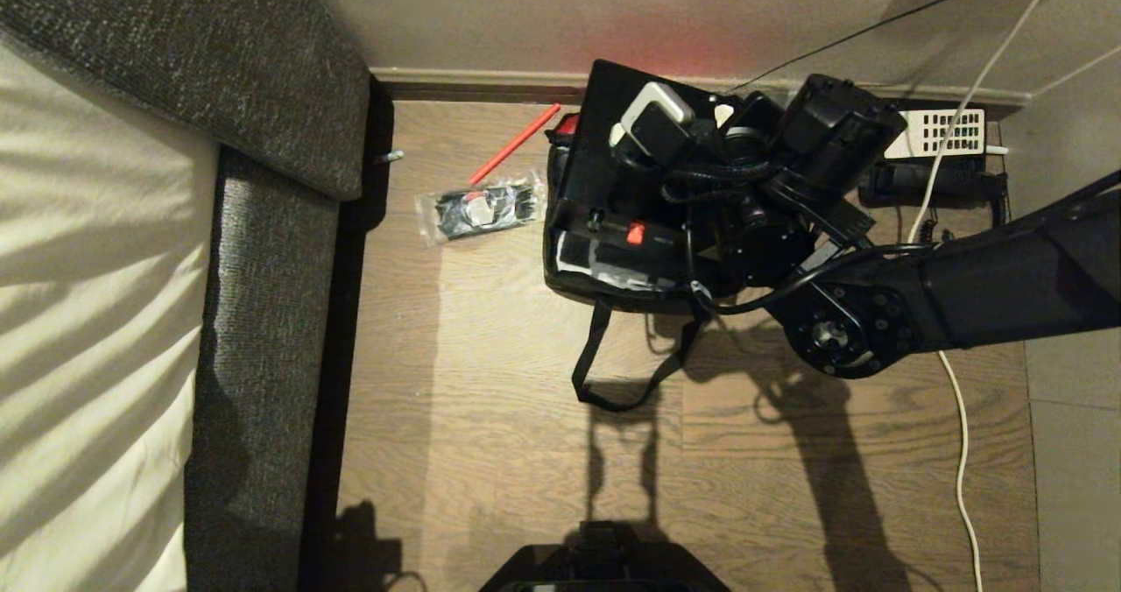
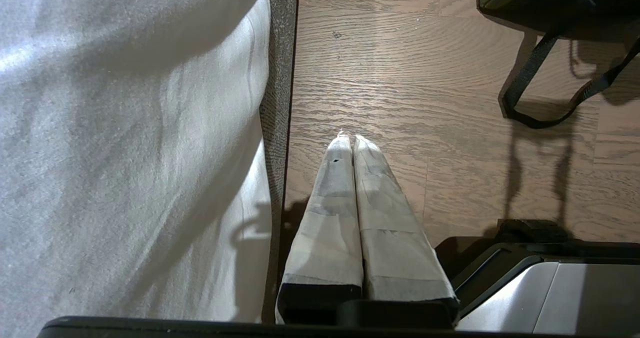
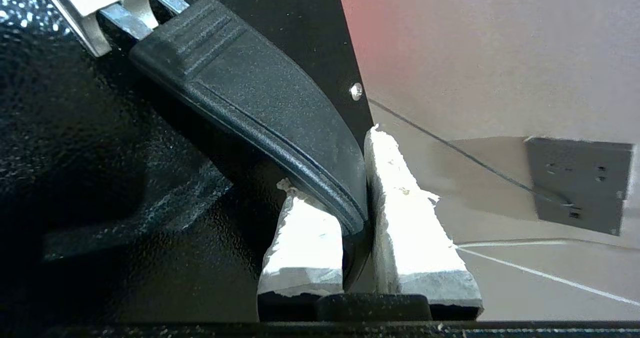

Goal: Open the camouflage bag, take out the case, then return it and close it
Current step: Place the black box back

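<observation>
On the wooden floor (image 1: pixel 490 417) by the wall sits one camouflage bag (image 1: pixel 604 290), its single black strap loop (image 1: pixel 613 382) trailing toward the robot. One black case (image 1: pixel 604 163) stands partly out of the bag, tilted up against the wall. The right gripper (image 3: pixel 362 198) pinches the case's black handle (image 3: pixel 260 108) between its two white padded fingers (image 3: pixel 405 228), narrowly parted. The left gripper (image 2: pixel 350 143) hangs apart beside the sofa (image 1: pixel 263 250), its two pads pressed together, empty. Near the bag lie one clear packet (image 1: pixel 480 209), one red stick (image 1: pixel 515 144) and one telephone (image 1: pixel 941 132).
</observation>
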Motion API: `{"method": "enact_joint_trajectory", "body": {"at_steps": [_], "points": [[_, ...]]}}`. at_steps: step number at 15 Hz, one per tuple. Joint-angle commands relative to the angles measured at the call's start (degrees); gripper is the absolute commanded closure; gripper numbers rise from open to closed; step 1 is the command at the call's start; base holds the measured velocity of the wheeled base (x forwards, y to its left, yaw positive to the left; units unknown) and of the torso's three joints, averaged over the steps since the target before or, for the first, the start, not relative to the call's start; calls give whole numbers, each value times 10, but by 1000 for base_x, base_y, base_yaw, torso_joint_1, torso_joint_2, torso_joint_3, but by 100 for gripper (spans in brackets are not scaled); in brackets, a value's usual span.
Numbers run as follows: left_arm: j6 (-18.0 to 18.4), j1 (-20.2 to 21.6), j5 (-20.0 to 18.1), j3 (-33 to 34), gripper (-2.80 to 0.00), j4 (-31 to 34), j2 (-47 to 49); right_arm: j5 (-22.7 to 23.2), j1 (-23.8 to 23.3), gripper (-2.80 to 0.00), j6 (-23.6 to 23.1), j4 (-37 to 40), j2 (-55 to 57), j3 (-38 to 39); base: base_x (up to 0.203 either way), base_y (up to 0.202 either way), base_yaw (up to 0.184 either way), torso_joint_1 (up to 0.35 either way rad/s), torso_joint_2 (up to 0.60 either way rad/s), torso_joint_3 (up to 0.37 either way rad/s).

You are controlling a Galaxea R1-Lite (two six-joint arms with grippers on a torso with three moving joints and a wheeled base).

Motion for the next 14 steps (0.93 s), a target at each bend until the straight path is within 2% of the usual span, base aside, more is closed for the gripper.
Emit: {"method": "enact_joint_trajectory", "body": {"at_steps": [1,14], "points": [[0,0,0,1,0,0,0,-2,0,0,-3,-9,3,18,0,0,0,0,0,0],[0,0,0,1,0,0,0,17,-8,0,-5,-52,45,35,0,0,0,0,0,0]]}}
